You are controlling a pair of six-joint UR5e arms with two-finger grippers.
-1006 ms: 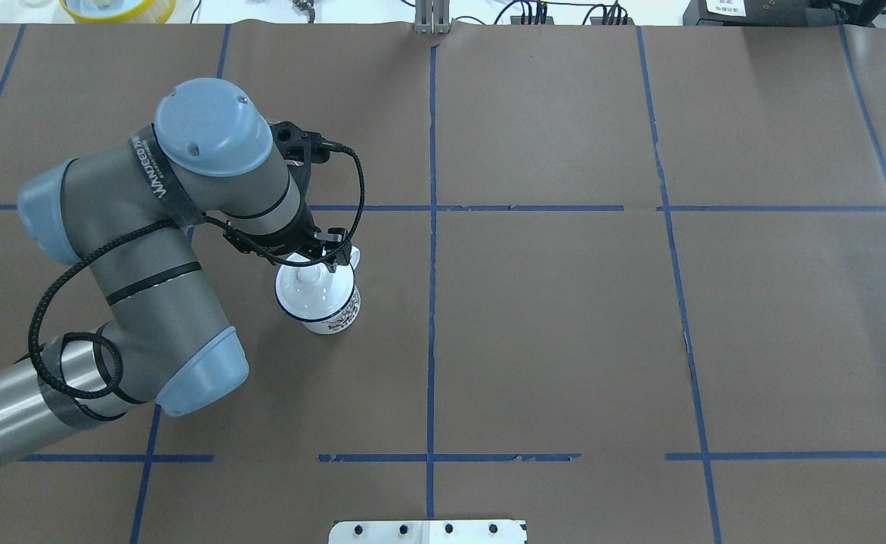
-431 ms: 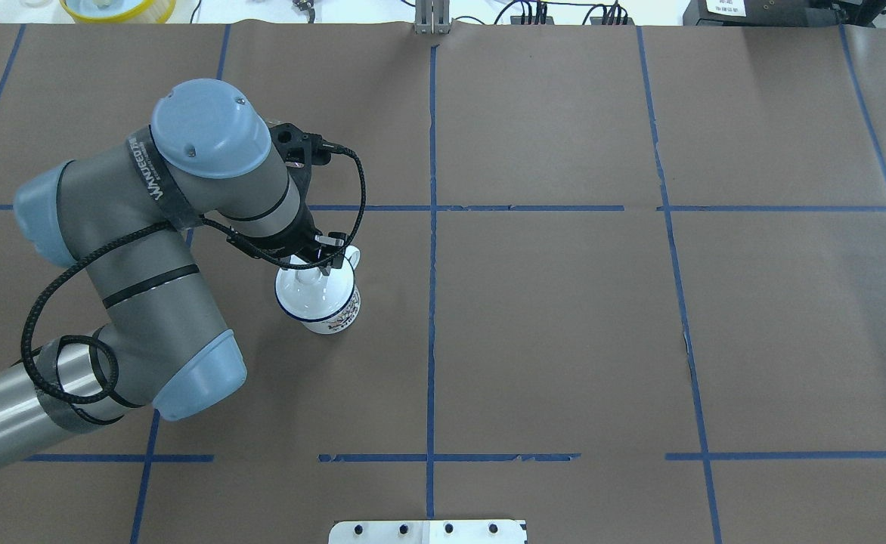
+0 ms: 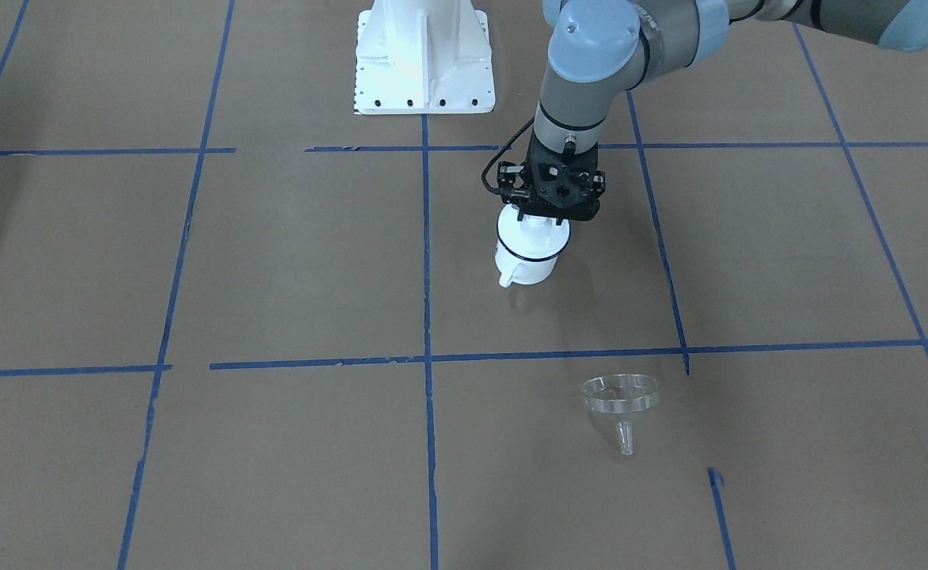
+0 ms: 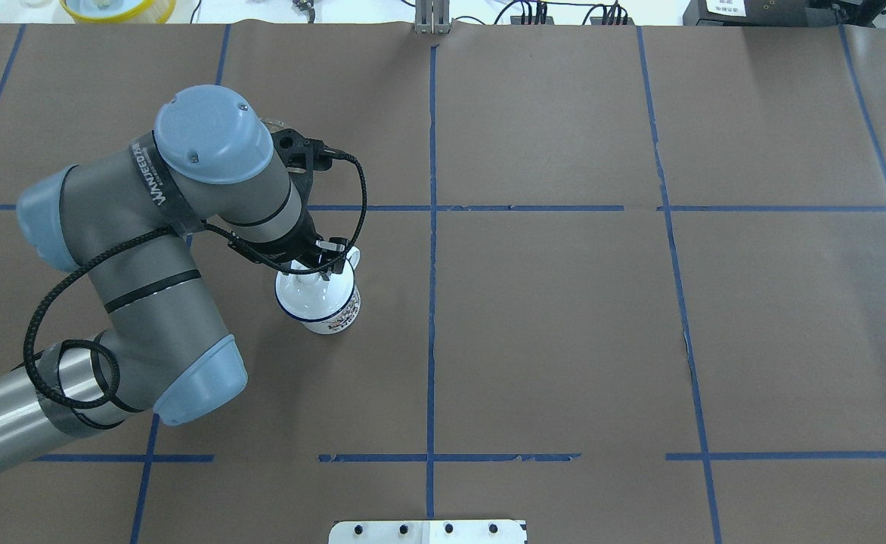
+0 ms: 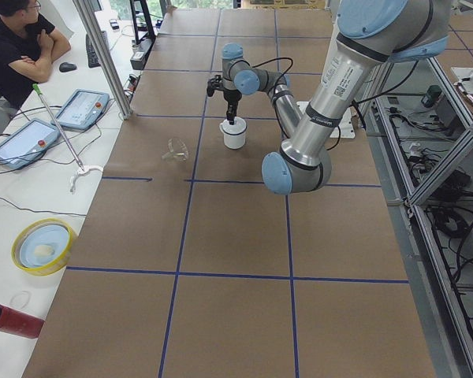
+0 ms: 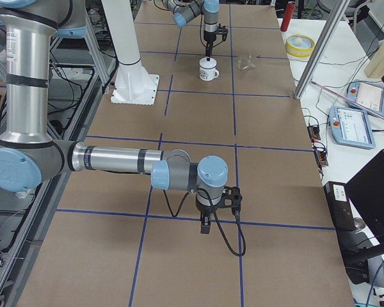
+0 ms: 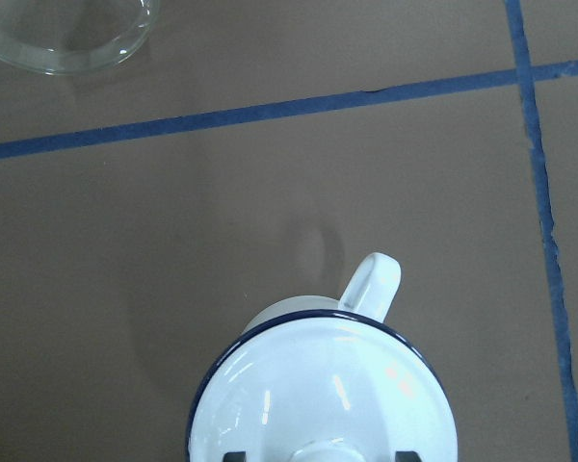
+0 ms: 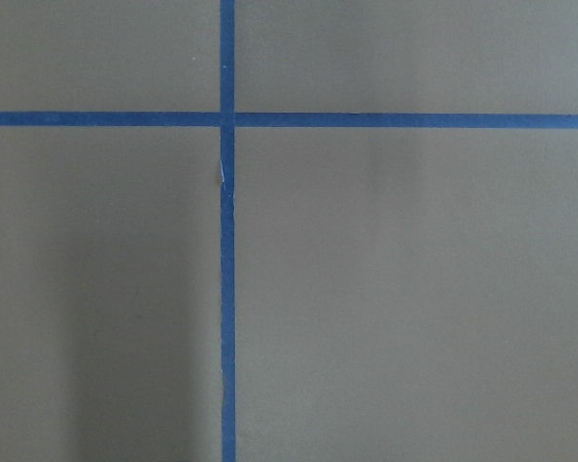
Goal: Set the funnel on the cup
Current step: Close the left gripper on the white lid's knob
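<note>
The cup [image 3: 526, 265] is a white mug with a dark blue rim, left of the table's middle in the overhead view [image 4: 335, 321]. A white domed lid [image 4: 308, 293] with a knob sits on it. My left gripper [image 3: 545, 220] hangs straight down over the lid. In the left wrist view the lid [image 7: 328, 385] fills the bottom edge and the open jaws stand on either side of the knob. The clear funnel [image 3: 621, 397] lies apart on the paper, beyond the cup, its rim in the wrist view's top left corner [image 7: 58, 38]. My right gripper [image 6: 205, 227] shows only in the right side view; I cannot tell its state.
The white base plate [image 3: 424, 55] is at the robot's edge of the table. A yellow bowl [image 4: 118, 7] and cables lie beyond the far edge. An operator [image 5: 16, 39] with tablets sits at the far side. Blue tape lines cross the brown paper.
The left arm has shifted slightly above the cup, its gripper staying over the lid. Cup and lid have not moved.
</note>
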